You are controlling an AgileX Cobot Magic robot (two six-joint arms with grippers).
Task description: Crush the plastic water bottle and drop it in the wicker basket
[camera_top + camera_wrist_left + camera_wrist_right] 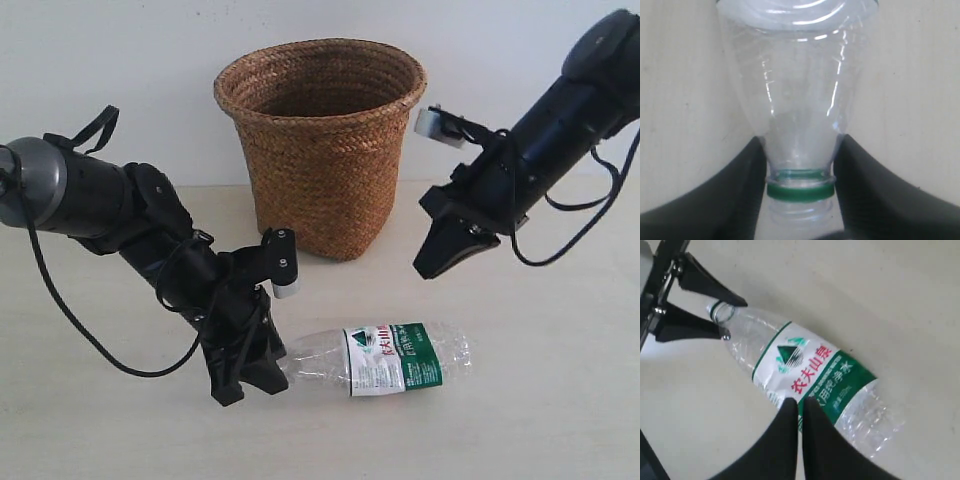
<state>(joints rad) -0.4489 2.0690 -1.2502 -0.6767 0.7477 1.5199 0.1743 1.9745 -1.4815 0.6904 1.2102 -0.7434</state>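
The plastic water bottle (390, 358) lies on its side on the table in front of the wicker basket (320, 150). It is clear, with a white-and-green label bearing red characters. I see a green ring on its neck (800, 191) and an open mouth, but no cap. My left gripper (272, 368) is shut on the bottle's neck, one black finger pressed against each side (800, 140). My right gripper (425, 265) hangs above the table to the right of the basket, shut and holding nothing. Its wrist view looks down over its fingertips (800, 402) onto the bottle's label (810, 370).
The basket stands upright at the back middle, against a white wall. Black cables trail from both arms; one loops in the air at the left (110, 355). The table (540, 400) is pale and bare to the right of the bottle.
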